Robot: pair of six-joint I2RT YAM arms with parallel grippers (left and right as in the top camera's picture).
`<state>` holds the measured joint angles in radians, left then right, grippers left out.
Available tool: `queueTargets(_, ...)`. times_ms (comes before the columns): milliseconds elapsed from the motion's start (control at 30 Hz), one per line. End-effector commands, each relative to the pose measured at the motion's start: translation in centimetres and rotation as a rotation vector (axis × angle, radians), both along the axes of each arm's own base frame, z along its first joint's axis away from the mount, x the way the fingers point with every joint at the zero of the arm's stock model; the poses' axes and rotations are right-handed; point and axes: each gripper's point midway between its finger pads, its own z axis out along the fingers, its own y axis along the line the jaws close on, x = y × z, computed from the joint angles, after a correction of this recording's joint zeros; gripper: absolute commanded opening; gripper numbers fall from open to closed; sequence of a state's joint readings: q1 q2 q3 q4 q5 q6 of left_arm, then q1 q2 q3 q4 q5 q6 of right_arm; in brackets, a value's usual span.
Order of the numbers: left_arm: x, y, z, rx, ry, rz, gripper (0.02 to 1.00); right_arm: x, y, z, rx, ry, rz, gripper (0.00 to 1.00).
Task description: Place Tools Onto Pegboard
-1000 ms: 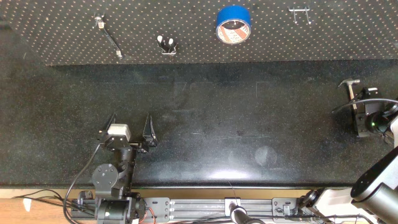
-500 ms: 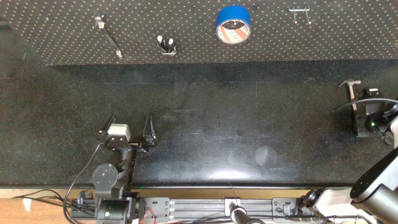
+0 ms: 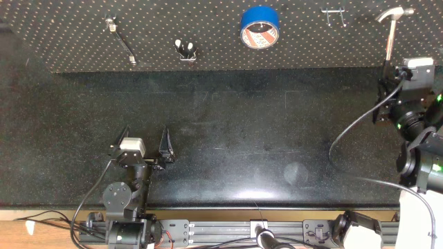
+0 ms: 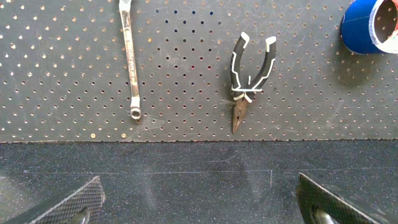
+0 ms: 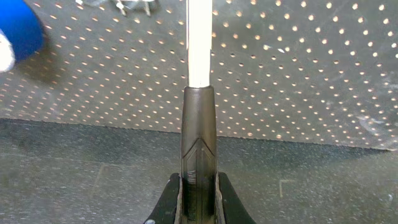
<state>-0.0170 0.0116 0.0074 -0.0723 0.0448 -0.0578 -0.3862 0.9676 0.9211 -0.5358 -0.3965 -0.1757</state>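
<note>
My right gripper [image 3: 385, 75] [image 5: 199, 200] is shut on the black grip of a hammer [image 3: 387, 38] [image 5: 199, 149]. The hammer stands upright in front of the pegboard [image 3: 69, 41], its head [image 3: 396, 12] near the board's top right. An empty metal hook [image 3: 334, 15] [image 5: 124, 5] is mounted just left of it. A wrench [image 3: 121, 41] [image 4: 130, 56], black pliers [image 3: 185, 50] [image 4: 249, 78] and a blue tape roll [image 3: 259, 28] [image 4: 372, 25] [image 5: 15, 34] hang on the board. My left gripper [image 3: 145, 142] [image 4: 199, 211] rests open and empty low over the table's front left.
The black table [image 3: 277, 138] stretches between the two arms. A cable [image 3: 346, 138] loops from the right arm over the table's right side. The pegboard runs along the whole far edge.
My right arm has lifted the hammer off the table's right side and carried it up to the pegboard's top right. The left arm has stayed still.
</note>
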Motion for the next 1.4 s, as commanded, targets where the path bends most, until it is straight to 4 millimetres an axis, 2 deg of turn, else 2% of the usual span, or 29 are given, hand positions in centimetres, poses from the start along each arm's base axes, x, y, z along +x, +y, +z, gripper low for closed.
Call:
queueTargets(33,0.0,0.0,-0.1,-0.012,0.002,0.004,0.996,0.9,4.0,4.3,0.029,-0.159,0.090,0.075)
queueTargets(67,0.0,0.0,-0.1,-0.012,0.002,0.004,0.996,1.4,5.1,4.4,0.029,-0.169,0.127,0.077)
queueTargets(133,0.0,0.0,-0.1,-0.012,0.002,0.004,0.996,2.5,6.1,4.1,0.032,-0.171,0.164,0.071)
queueTargets(333,0.0,0.0,-0.1,-0.012,0.002,0.004,0.996,5.6,6.9,-0.4,0.065,-0.057,0.197,0.073)
queueTargets(400,0.0,0.0,-0.1,-0.012,0.002,0.004,0.996,6.1,7.3,-1.1,0.070,-0.041,0.210,0.075)
queueTargets(900,0.0,0.0,-0.1,-0.012,0.002,0.004,0.996,7.4,7.9,-5.8,0.093,0.086,0.228,0.075)
queueTargets(1033,0.0,0.0,-0.1,-0.012,0.002,0.004,0.996,7.9,7.5,-8.4,0.096,0.157,0.206,0.080)
queueTargets(1133,0.0,0.0,-0.1,-0.012,0.002,0.004,0.996,8.1,7.5,-9.6,0.103,0.187,0.205,0.084)
queueTargets(1167,0.0,0.0,-0.1,-0.012,0.002,0.004,0.996,8.1,7.4,-9.8,0.104,0.194,0.205,0.126)
queueTargets(1200,0.0,0.0,-0.1,-0.012,0.002,0.004,0.996,8.1,7.4,-10.2,0.106,0.202,0.204,0.321)
queueTargets(1267,0.0,0.0,-0.1,-0.012,0.002,0.004,0.996,8.1,7.4,-10.2,0.106,0.203,0.204,0.406)
queueTargets(1300,0.0,0.0,-0.1,-0.012,0.002,0.004,0.996,8.1,7.4,-10.2,0.106,0.203,0.204,0.524)
queueTargets(1367,0.0,0.0,-0.1,-0.012,0.002,0.004,0.996,8.1,7.5,-9.7,0.104,0.190,0.205,0.831)
queueTargets(1400,0.0,0.0,-0.1,-0.012,0.002,0.004,0.996,7.8,7.5,-8.0,0.093,0.144,0.207,0.919)
